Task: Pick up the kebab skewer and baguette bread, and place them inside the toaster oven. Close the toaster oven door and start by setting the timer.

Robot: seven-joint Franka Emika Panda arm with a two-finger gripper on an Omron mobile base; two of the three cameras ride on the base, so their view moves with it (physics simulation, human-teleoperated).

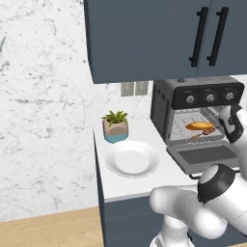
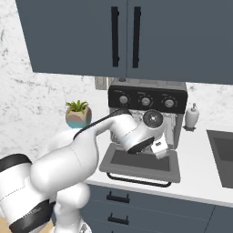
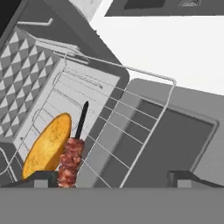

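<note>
Golden baguette bread point(image 3: 47, 146) and kebab skewer point(image 3: 71, 161) lie touching side by side on the wire rack point(image 3: 109, 118) inside the toaster oven point(image 1: 193, 113), toaster oven door point(image 1: 205, 155) dropped open, gripper point(image 3: 113, 177) above rack, fingers apart, empty.

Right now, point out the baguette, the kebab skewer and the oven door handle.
baguette bread point(image 3: 47, 146), hand view, middle of its golden crust.
kebab skewer point(image 3: 71, 159), hand view, on the meat chunks.
toaster oven door point(image 2: 139, 180), right base view, its black bar handle.

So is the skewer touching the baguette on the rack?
Touching: the hand view shows the skewer's meat chunks lying against the baguette's edge, no gap between them.
</note>
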